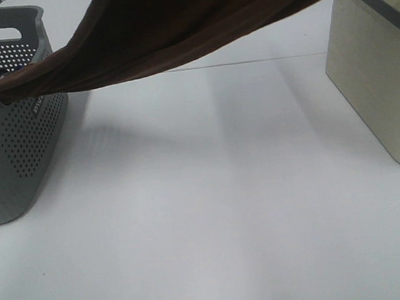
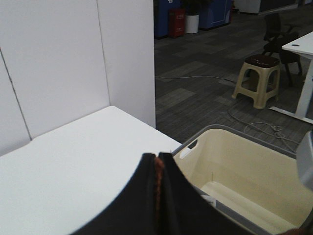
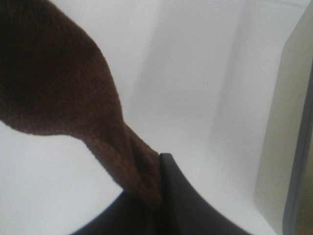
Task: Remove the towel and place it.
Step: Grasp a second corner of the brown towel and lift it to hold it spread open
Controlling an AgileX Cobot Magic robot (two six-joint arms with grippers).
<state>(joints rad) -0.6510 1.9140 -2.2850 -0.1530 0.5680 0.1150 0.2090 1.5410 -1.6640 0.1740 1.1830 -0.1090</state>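
Dark reddish-brown plush towel (image 1: 195, 30) trailed from grey perforated plastic basket (image 1: 23, 153), right pincer (image 3: 159, 164) grasping it, left pincer (image 2: 157, 157) clenched; removal underway, wanting further lift.

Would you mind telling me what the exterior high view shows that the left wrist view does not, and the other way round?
Only the exterior high view: the grey perforated basket, with the towel stretched from it up toward the upper right. Only the left wrist view: the left gripper, shut on a thin strip of towel, the inside of the beige bin, a stool and the office floor. Both: the towel, the beige bin and the white table.
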